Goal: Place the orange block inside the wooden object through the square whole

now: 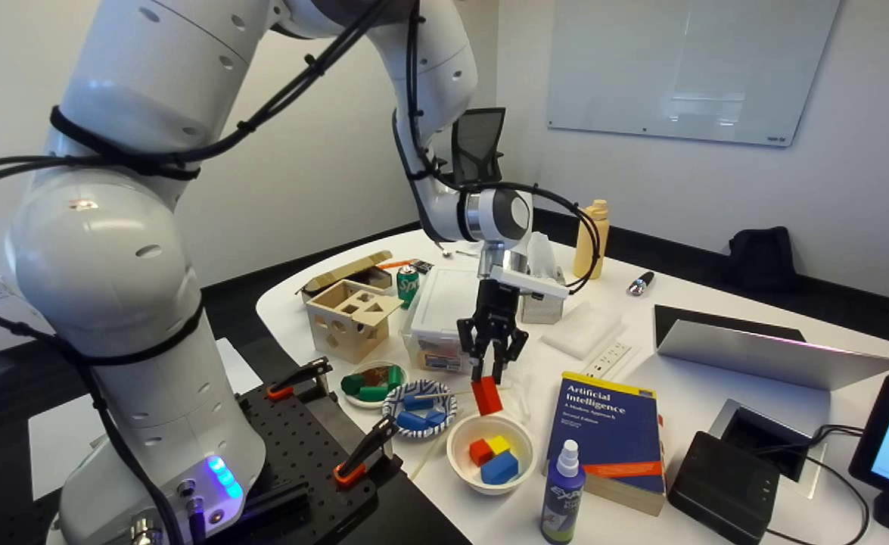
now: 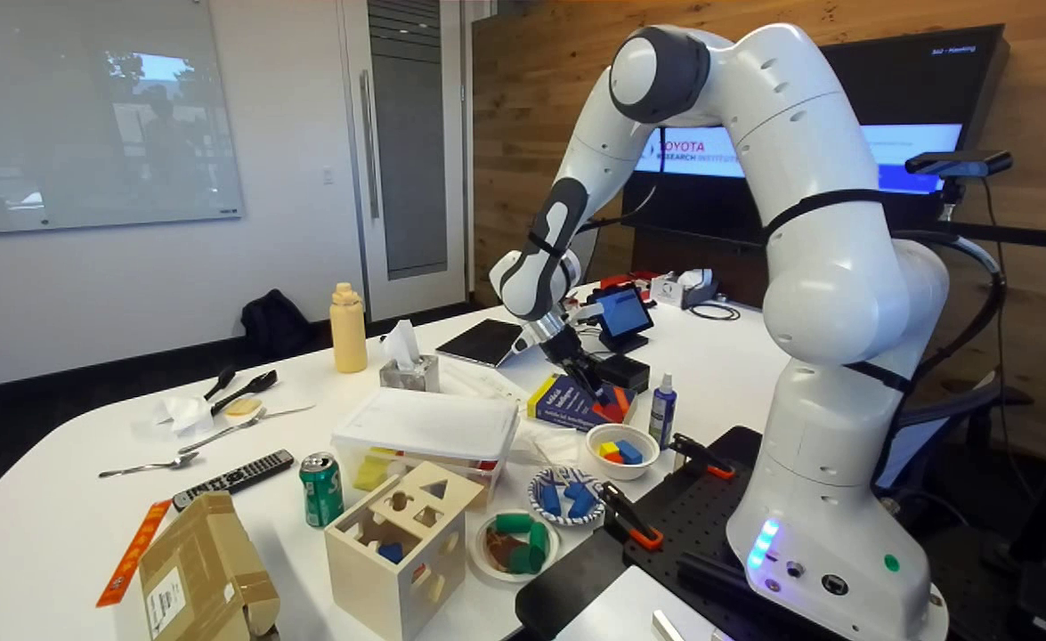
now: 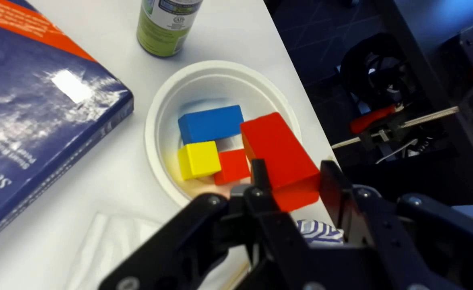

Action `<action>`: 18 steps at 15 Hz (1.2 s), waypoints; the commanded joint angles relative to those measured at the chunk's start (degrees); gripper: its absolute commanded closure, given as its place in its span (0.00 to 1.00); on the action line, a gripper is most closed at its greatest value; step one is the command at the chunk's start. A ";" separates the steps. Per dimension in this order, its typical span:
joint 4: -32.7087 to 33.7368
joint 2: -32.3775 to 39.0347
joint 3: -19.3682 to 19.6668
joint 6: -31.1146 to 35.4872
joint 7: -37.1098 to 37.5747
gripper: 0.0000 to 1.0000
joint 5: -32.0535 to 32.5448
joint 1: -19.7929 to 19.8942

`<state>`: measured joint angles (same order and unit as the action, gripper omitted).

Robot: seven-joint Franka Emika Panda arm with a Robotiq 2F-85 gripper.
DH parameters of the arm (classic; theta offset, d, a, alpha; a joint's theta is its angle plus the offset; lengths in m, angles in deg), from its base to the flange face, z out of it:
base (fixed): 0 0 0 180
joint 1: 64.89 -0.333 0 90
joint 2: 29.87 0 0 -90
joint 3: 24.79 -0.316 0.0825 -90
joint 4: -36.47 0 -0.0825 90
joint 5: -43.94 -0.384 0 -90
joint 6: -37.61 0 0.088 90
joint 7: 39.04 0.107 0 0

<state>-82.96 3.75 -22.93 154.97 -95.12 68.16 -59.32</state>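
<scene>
A whiteboard [image 2: 68, 107] hung on the far pale wall [image 2: 282, 98]. Right of the glazed door [image 2: 416, 142], wood panelling [image 2: 536, 125] backed a screen [image 2: 910, 85].

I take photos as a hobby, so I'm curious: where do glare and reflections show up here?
Wrist view: a white glare patch on the book, and a yellow tint inside the bowl beside the yellow block; in an exterior view, the whiteboard mirrors bright patches and a dark, person-like shape.

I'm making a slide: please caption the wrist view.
The gripper holds an orange-red block above a white bowl containing a blue block, a yellow block and a red piece.
</scene>
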 commanded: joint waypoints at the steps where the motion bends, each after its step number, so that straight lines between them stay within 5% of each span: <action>1: -5.56 -7.98 -3.15 -0.27 -2.21 0.88 -0.90 -0.52; 6: -11.10 -15.13 -9.24 3.02 -1.76 0.88 -6.24 -2.67; 11: -12.35 -20.60 -14.14 2.74 1.45 0.88 -9.80 -9.01; 18: -10.56 -19.25 -18.35 6.19 2.19 0.88 -16.24 -14.80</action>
<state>-93.07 -15.26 -40.49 158.40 -92.56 54.63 -73.17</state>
